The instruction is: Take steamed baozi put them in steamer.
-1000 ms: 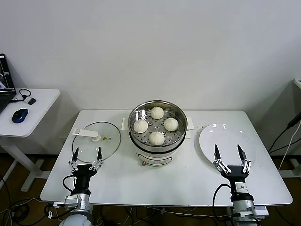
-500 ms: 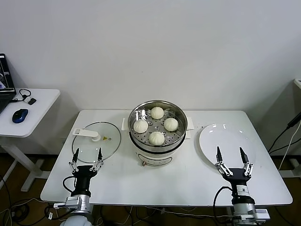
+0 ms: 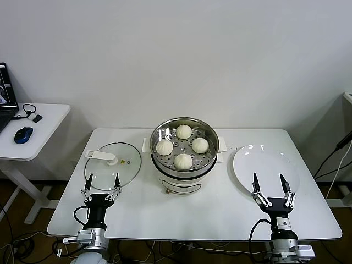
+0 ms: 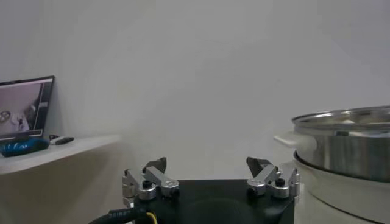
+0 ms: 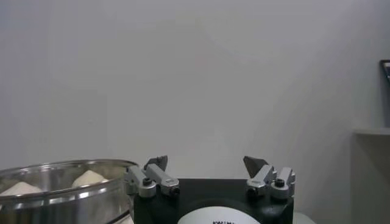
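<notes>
Findings. All 4 small round cream-white steamed dough buns (image 3: 183, 146) lie on the perforated steel tray inside the round shiny stainless-steel steamer pot (image 3: 184, 165), at the middle of the white table (image 3: 220, 212). They sit in a loose diamond, apart from one another and clear of the pot's rim. The round white plate (image 3: 265, 165) to the robot's right carries nothing. The flat glass lid with a white handle (image 3: 111, 164) lies on the table to the robot's left, off the pot.

Grippers. The right gripper (image 3: 271, 186) hovers at the near edge of the white plate, its claw spread wide and holding nothing. The left gripper (image 3: 100, 184) hovers at the near edge of the glass lid, its claw likewise spread and empty. Both are well apart from the pot.

Assessment. Judged from the layout, loading is complete; the step in hand appears to be standing clear. To do it well, each arm should keep low and near its own side and avoid sweeping toward the pot, so the rim, tray and lid are not knocked.

Orientation. The buns are domes with no long axis; each rests flat side down, crown up. Any pleat direction cannot be made out. The pot stands upright, mouth open upward, its white side handles (image 3: 146, 144) lying across the table, left to right.
</notes>
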You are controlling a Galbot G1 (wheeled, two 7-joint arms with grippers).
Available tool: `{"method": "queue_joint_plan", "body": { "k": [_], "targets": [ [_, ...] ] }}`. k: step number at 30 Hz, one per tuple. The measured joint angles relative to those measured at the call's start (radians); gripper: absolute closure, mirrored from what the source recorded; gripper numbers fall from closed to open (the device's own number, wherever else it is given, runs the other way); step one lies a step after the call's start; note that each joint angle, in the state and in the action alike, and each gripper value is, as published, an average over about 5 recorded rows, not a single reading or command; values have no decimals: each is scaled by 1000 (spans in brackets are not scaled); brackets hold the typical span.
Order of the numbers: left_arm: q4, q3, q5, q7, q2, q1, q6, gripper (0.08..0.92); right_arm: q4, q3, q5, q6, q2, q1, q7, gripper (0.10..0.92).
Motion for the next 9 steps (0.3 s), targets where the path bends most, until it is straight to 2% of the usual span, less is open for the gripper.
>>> {"method": "queue_joint_plan", "body": {
  "k": [9],
  "targets": [
    [-2,0,-1,0,-1,0,-3,177,0,-2,-4,-1,2,0,-3,203]
  ]
}}
